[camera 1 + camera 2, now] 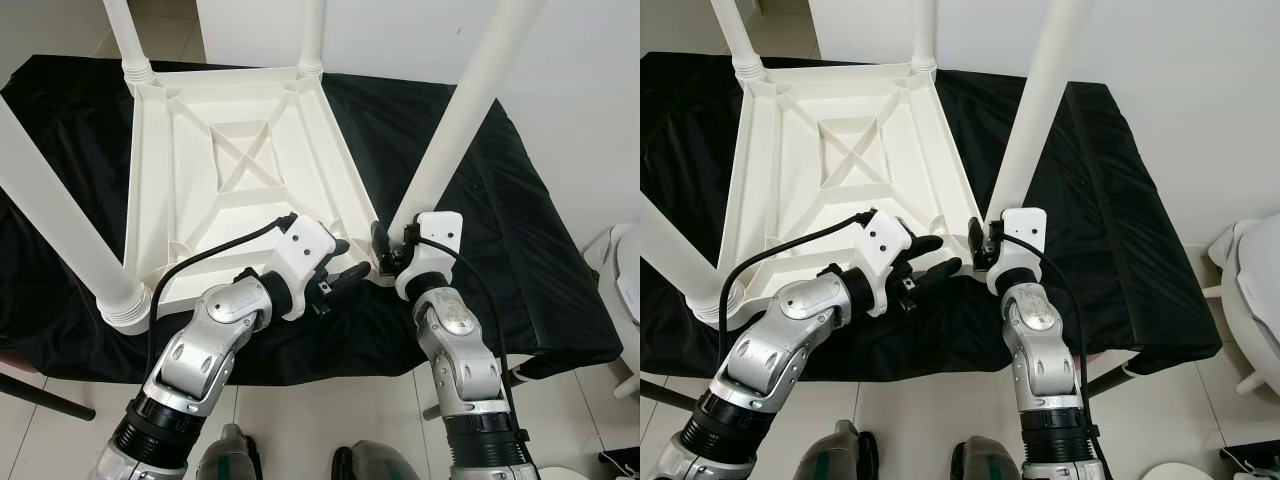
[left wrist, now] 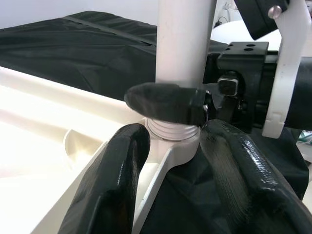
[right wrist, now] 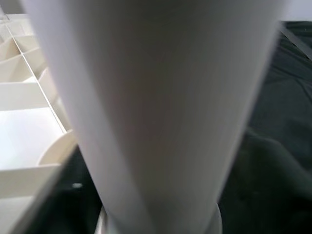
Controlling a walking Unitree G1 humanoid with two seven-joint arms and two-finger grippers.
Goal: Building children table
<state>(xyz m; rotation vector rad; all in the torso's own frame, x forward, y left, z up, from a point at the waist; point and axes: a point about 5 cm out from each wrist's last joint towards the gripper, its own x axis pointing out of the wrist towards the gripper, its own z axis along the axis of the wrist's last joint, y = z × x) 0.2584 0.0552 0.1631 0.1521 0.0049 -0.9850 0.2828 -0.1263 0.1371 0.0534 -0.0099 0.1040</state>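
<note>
A white plastic children's table (image 1: 240,160) lies upside down on a black cloth (image 1: 500,220), its legs pointing up. The near-right leg (image 1: 465,110) stands in the corner socket (image 2: 170,131). My right gripper (image 1: 385,250) is shut on that leg just above the socket; one of its fingers (image 2: 165,102) wraps across the leg's base. The leg (image 3: 161,112) shows very close in the right wrist view. My left gripper (image 1: 345,262) is open, its two fingers (image 2: 112,185) spread on either side of the same corner, below the socket.
The near-left leg (image 1: 50,220) rises at the left, and two far legs (image 1: 125,35) stand at the back corners. The cloth-covered surface ends near my arms. A white object (image 1: 625,270) stands at the right on the pale floor.
</note>
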